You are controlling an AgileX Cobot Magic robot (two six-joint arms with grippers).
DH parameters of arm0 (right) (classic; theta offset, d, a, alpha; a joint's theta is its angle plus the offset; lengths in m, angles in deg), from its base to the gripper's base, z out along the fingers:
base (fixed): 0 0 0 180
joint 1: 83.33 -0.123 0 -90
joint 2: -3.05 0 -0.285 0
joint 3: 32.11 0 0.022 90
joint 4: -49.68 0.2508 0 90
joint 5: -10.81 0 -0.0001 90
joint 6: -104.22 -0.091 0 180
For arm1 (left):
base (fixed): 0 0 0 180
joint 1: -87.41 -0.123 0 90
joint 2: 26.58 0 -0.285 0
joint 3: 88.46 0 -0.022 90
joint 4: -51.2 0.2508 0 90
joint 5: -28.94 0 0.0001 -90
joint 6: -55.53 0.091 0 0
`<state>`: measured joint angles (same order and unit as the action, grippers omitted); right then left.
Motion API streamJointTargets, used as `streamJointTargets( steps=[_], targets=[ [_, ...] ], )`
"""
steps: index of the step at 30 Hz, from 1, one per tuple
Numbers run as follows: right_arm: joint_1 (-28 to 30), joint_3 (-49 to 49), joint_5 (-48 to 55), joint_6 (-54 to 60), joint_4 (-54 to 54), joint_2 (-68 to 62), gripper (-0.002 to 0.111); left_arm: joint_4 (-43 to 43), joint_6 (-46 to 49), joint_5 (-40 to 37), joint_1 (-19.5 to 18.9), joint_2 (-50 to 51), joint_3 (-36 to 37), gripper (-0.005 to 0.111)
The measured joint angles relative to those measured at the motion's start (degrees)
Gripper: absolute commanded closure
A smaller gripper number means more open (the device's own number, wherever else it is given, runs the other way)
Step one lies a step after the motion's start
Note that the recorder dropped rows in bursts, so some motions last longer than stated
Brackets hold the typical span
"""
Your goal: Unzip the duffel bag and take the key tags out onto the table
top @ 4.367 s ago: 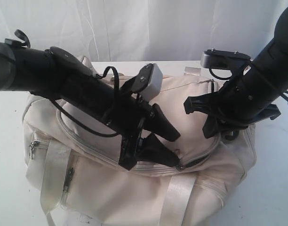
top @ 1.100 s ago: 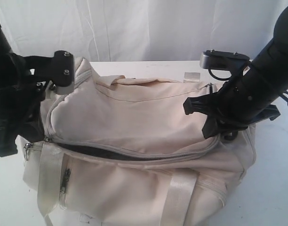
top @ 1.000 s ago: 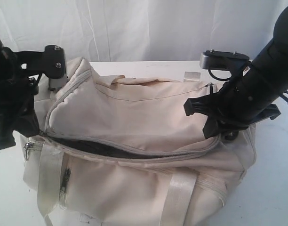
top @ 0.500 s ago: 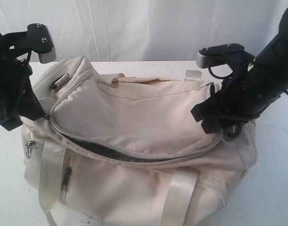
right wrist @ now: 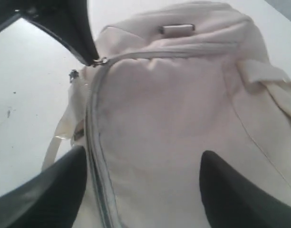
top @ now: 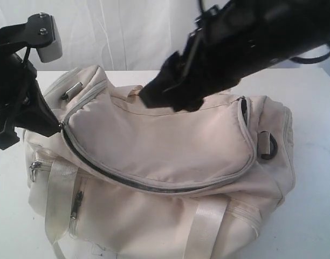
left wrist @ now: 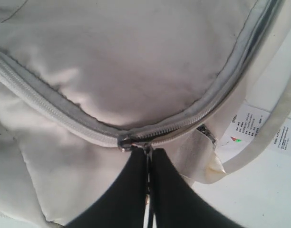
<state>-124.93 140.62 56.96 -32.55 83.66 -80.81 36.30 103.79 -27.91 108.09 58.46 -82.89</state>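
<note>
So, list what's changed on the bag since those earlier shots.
The left pincer, shut on the zipper pull, dragged it from the front middle round to the duffel bag's left end, opening the zip. The right pincer let go of the bag's right end, opened, and swung up across the bag's top. The bag stays on the table; no key tags show yet.

We record large cream-white fabric duffel bag [top: 165,145] lying lengthwise on plain white flat table [top: 316,178], top flap up. Grey zipper [top: 154,186] parted along flap's front curve, showing narrow dark gap. Metal zipper slider [left wrist: 125,141] at left end in exterior view. Webbing handles [top: 205,226] hang down front.
</note>
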Motion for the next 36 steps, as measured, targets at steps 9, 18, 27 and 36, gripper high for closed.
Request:
streamJointTargets(
  steps=[9,18,27,36],
  targets=[
    [-16.58,0.00,-15.01,-6.46,-17.02,-10.65,0.044,5.15,-2.09,-0.15,0.00,0.00,0.00,0.107],
    [-20.69,-0.29,-19.61,-16.22,-26.23,-16.79,0.044,5.98,-2.69,3.65,0.00,0.00,0.00,0.107],
    [-22.35,-0.29,-22.56,-18.21,-26.36,-18.57,0.064,5.76,-2.69,6.79,0.00,0.00,0.00,0.107],
    [-22.35,-0.29,-20.13,-25.30,-26.69,-19.93,0.108,5.51,-2.69,13.98,0.00,0.71,0.30,0.107]
  ],
)
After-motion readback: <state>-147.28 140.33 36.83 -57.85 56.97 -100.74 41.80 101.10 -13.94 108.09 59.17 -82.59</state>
